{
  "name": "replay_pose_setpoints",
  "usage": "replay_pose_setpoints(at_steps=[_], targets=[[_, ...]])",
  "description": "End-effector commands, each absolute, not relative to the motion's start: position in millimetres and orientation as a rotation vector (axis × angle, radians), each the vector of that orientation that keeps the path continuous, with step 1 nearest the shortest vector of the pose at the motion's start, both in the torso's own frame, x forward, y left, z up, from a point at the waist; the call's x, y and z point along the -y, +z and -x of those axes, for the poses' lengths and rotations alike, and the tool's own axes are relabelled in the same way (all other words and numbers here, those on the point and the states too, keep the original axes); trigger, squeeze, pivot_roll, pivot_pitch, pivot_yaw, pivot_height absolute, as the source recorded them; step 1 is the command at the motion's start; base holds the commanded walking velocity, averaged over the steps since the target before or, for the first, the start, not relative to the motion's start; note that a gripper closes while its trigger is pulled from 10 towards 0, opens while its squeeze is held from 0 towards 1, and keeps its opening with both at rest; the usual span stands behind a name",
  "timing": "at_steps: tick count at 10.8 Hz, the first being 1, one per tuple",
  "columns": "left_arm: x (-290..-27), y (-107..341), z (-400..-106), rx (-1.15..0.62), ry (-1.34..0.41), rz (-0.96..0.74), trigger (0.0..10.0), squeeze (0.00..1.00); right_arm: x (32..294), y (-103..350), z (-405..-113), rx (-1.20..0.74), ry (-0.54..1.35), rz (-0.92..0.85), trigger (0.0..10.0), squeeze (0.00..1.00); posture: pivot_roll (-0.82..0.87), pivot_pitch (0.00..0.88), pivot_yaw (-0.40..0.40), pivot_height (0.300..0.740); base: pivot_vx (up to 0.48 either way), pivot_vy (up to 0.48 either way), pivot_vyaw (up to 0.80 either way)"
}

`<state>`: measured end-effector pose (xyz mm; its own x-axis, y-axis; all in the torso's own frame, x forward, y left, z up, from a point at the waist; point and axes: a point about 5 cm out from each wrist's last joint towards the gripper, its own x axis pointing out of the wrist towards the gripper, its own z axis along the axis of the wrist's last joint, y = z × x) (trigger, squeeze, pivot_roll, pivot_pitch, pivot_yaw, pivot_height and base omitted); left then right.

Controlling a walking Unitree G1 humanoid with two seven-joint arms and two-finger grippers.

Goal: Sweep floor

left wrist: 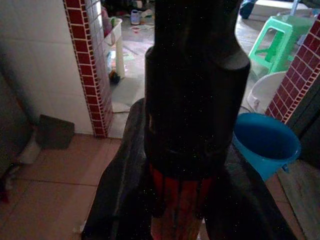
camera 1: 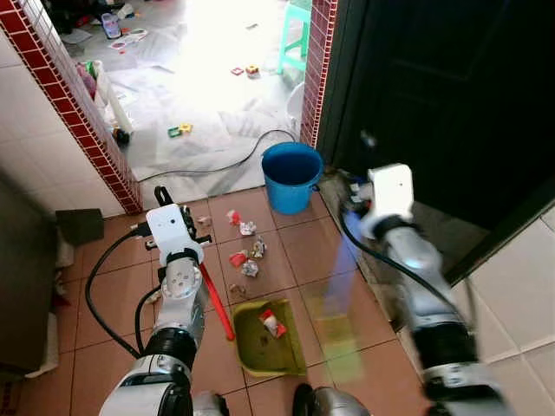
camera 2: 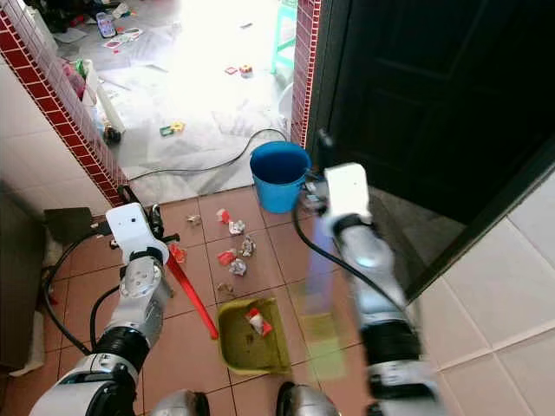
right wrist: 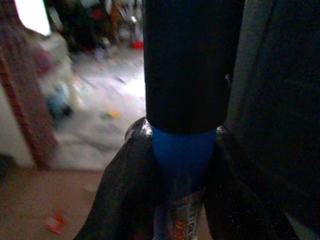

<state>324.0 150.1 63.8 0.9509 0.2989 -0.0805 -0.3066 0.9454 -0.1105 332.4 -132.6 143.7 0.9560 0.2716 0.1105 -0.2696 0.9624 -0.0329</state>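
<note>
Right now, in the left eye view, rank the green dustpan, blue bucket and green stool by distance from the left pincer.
1. Green dustpan, on the tiles beside the left pincer.
2. Blue bucket, at the doorway.
3. Green stool, far room.

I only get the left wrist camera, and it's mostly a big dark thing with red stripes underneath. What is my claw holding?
Observer: Your left claw grips a red handle, which runs down to a yellow-green dustpan on the floor tiles.
Operator: Is there mess on the floor?
Observer: Yes, several scraps lie on the tiles between the dustpan and the blue bucket.
Operator: What's my other arm doing?
Observer: The right claw holds a blue-handled broom, blurred, to the right of the dustpan.
</note>
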Motion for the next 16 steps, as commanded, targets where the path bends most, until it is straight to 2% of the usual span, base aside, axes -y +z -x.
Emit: replay_pose_setpoints(at_steps=[1, 4, 5, 6, 10, 13, 16], targets=[[-153, 76, -330, -0.003, 0.327, 0.129, 10.0, 0.0, 130, 167, -334, 0.206, 0.29, -0.016, 10.0, 0.0, -0.17, 0.056, -0.012, 0.74, 0.0, 0.0, 0.0], [-155, 83, -333, 0.02, 0.339, 0.154, 10.0, 0.0, 125, 183, -331, 0.227, 0.342, -0.054, 10.0, 0.0, -0.17, 0.059, -0.016, 0.74, 0.0, 0.0, 0.0], [-156, 87, -334, 0.037, 0.348, 0.164, 10.0, 0.0, 128, 190, -330, 0.254, 0.35, -0.01, 10.0, 0.0, -0.17, 0.059, -0.016, 0.74, 0.0, 0.0, 0.0], [-159, 99, -338, 0.085, 0.363, 0.185, 10.0, 0.0, 133, 198, -330, 0.319, 0.357, 0.167, 10.0, 0.0, -0.18, 0.064, -0.015, 0.74, 0.0, 0.0, 0.0], [-177, 130, -336, 0.21, 0.404, 0.177, 10.0, 0.0, 156, 196, -336, 0.317, 0.25, 0.225, 10.0, 0.0, -0.15, 0.064, -0.016, 0.74, 0.0, 0.0, 0.0], [-195, 139, -324, 0.235, 0.441, 0.193, 10.0, 0.0, 167, 173, -331, 0.246, 0.194, 0.273, 10.0, 0.0, -0.14, 0.062, -0.017, 0.74, 0.0, 0.0, 0.0], [-195, 145, -315, 0.26, 0.433, 0.179, 10.0, 0.0, 153, 161, -323, 0.224, 0.236, 0.218, 10.0, 0.0, -0.13, 0.053, -0.012, 0.74, 0.0, 0.0, 0.0]])
